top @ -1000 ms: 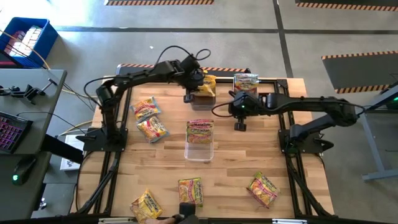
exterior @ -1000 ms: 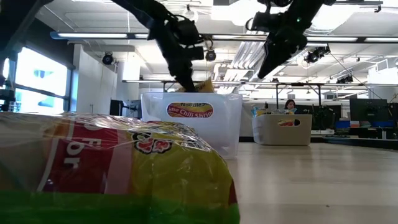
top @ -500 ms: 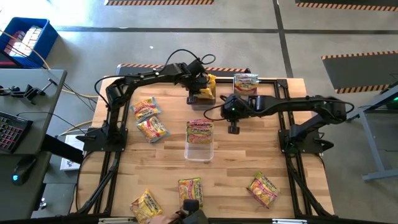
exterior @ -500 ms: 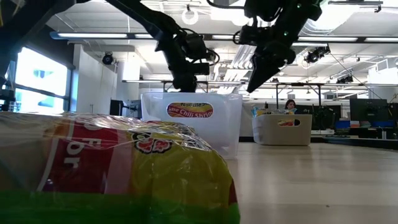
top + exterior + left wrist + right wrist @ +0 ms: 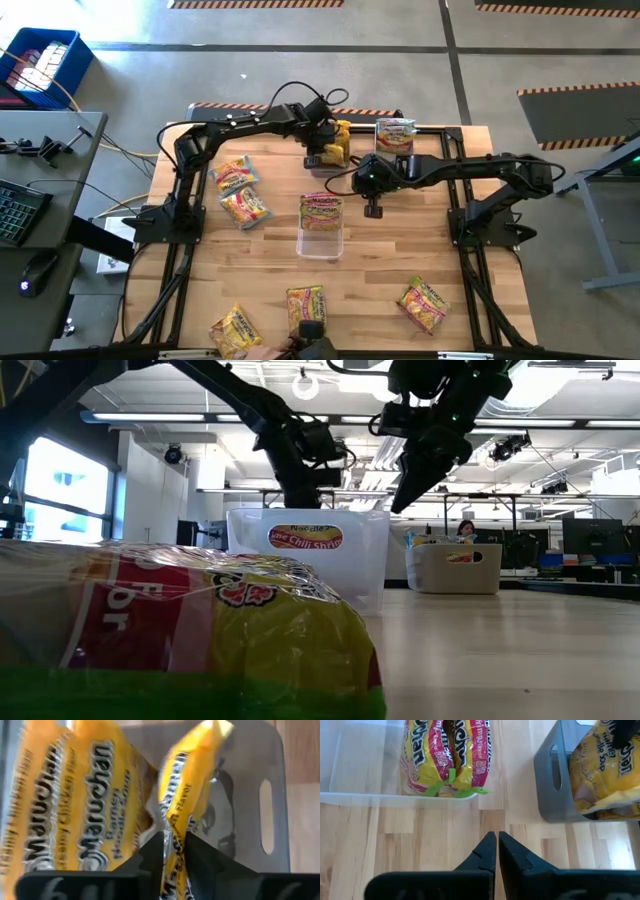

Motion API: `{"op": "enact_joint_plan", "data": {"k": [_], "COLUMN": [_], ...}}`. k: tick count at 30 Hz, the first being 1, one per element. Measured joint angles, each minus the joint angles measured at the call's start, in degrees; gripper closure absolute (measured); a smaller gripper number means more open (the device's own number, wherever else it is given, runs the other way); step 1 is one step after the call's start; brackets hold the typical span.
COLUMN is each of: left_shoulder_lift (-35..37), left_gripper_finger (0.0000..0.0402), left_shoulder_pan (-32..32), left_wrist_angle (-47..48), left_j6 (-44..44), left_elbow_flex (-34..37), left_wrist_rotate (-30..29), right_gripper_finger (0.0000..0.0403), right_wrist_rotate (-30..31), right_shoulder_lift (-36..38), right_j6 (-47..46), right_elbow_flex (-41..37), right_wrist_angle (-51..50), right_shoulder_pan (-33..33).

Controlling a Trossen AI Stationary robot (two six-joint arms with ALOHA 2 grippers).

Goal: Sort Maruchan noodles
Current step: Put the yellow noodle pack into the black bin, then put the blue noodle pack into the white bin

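Overhead, crinkly yellow packet [image 5: 186, 805] in left jaws [image 5: 174, 851]

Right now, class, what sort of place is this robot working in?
Probably a robotics lab or workshop: a wooden worktable on a bare concrete floor with striped hazard tape, and monitor-filled desks behind.

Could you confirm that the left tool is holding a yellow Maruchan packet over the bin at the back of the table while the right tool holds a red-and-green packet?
Not quite: the right tool holds nothing. The right wrist view shows its fingers shut over bare wood, beside the clear bin. The left tool does grip a yellow packet over the back bin.
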State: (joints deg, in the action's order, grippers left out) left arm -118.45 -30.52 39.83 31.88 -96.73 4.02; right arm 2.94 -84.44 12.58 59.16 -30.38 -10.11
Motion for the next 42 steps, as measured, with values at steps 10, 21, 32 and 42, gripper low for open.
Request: {"op": "enact_joint_plan", "data": {"k": [10,21,32,42], "left_shoulder_lift": [1.2,1.2,1.7,8.7], "left_gripper_finger": [0.0288,0.0322,0.0355,0.0399], "left_shoulder_pan": [0.2,-0.7,-2.9,-4.3], "left_wrist_angle": [-3.4,-8.6,-15.7,-28.7], "left_j6": [0.0,-0.2,-3.5,-8.2], "left_elbow_flex": [-0.1,-0.1,-0.1,8.8], "left_wrist_rotate": [-0.1,4.1,5.2,13.5], "right_gripper_finger": [0.0403,0.0403,0.0403,0.0403], "right_wrist_rotate": [-0.3,-7.7,-10.7,-15.4], "right_shoulder_lift": [0.0,-0.3,-9.7,-17.3], "right_j6": [0.5,4.0,4.4,4.9], "right_elbow_flex": [0.0,0.0,0.0,-0.1], "right_wrist_angle": [1.9,16.0,33.9,50.1], "right_shoulder_pan": [0.0,-0.4,-0.4,-0.3]}}
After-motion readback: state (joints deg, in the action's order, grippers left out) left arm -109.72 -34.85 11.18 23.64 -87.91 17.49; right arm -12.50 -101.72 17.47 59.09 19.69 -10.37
